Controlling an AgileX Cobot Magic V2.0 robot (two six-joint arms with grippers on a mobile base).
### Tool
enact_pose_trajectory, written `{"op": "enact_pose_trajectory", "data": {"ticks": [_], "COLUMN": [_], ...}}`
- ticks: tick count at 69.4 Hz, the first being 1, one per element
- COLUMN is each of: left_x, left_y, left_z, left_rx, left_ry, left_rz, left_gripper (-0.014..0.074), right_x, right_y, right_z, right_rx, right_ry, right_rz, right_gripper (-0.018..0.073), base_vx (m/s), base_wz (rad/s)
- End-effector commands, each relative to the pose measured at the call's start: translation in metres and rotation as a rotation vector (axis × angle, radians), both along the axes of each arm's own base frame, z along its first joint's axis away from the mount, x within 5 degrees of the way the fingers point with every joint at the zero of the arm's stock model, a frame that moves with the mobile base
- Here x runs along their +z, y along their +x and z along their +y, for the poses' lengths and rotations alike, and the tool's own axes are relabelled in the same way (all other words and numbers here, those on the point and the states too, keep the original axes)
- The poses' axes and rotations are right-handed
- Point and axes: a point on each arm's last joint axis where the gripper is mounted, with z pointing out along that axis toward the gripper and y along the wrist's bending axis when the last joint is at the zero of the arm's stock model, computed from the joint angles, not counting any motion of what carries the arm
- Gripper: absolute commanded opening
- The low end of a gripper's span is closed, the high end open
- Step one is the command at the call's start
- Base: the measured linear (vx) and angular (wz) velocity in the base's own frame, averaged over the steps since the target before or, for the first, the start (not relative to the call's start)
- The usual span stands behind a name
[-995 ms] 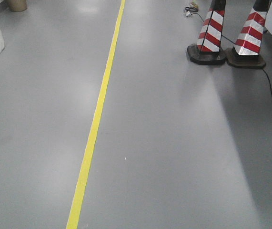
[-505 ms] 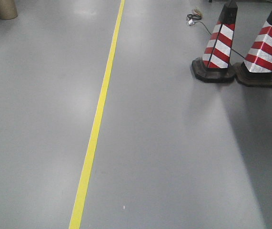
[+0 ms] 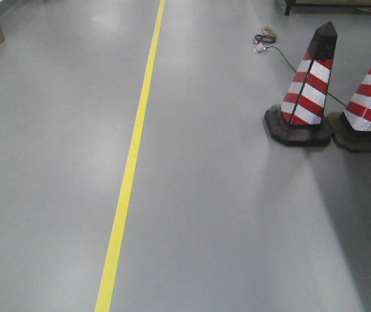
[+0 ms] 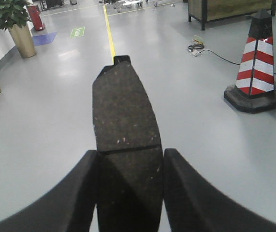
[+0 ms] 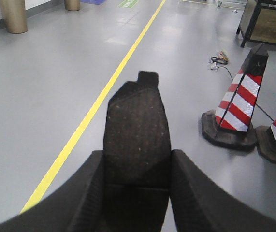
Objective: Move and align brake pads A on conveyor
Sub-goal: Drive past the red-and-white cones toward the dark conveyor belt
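- The left gripper point(image 4: 128, 157) is clenched on a brake pad point(image 4: 124, 111); its two black fingers point(image 4: 77, 193) press the pad's long side edges at the bottom of the left wrist view.
- This pad is dark grey and oblong, with a rough speckled face. A thin groove crosses it just above the fingertips, and a small square tab sits at its far end. It sticks out from the jaws toward the top of the frame.
- The right gripper point(image 5: 137, 164) grasps a second brake pad point(image 5: 137, 125) the same way, with a finger on each side.
- That pad is equally dark and grainy, with a notched tab on top, and its groove lies low between the fingers.
- Both pads hang over a grey floor point(image 3: 237, 227).
- A yellow line point(image 3: 130, 169) runs up the floor left of centre.
- Two red-and-white striped cones point(image 3: 308, 91) stand at the upper right, with a cable point(image 3: 263, 40) lying behind them.
- Plant pots point(image 4: 22, 38) stand at the upper left of the left wrist view.
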Motion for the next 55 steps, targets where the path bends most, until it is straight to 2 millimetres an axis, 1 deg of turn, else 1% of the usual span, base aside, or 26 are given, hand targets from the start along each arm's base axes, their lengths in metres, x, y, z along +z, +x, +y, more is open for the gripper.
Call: {"op": "enact_pose_trajectory", "data": {"ticks": [1,55], "left_x": [0.0191,0.0191], "left_y": [0.0008,0.0008], "left_z": [0.0,0.0], "left_rx": [0.002,0.002], "left_ry": [-0.024,-0.024], "left_rz": [-0.126,-0.126], "left_gripper": [0.0183,0.0183], "right_x": [0.0184,0.0184], "right_y": [0.0023,0.0023], "right_z": [-0.0002,-0.0002], "right_rx": [-0.004,-0.004], "right_ry": [0.008,0.008], "right_rz": [-0.122,-0.122], "right_gripper": [0.0097,0.0097], "base_vx": [0.71,0.67], "base_wz": [-0.06,-0.04]}}
